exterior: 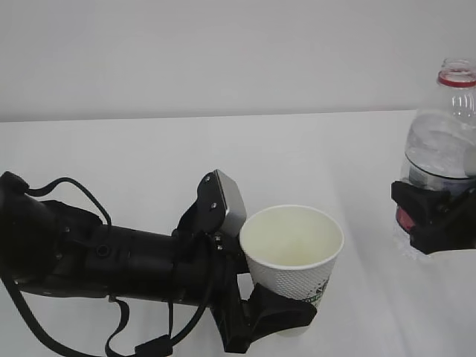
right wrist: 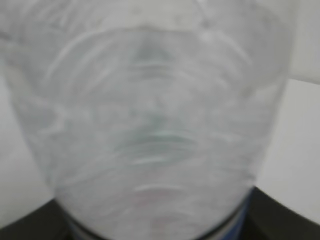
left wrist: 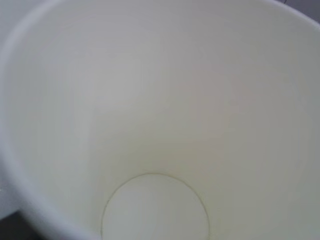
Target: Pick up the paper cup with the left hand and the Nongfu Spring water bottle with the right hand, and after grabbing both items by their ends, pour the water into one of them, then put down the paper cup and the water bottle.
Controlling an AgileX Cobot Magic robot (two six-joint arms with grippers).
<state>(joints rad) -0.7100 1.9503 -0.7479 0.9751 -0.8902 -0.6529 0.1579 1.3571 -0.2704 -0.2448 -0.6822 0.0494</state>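
Left hand (exterior: 279,316) jaws clamp paper cup (exterior: 291,253); right hand (exterior: 435,216) grips bottle (exterior: 445,145).

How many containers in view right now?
2. The paper cup sits low at centre, gripped by the left hand, empty inside. The water bottle stands upright at the right edge, held by the right hand. More could sit beyond the frame.

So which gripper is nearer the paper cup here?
Left. The left gripper is clamped on the paper cup, low on its side. The right gripper grips the water bottle, well apart to the cup's right.
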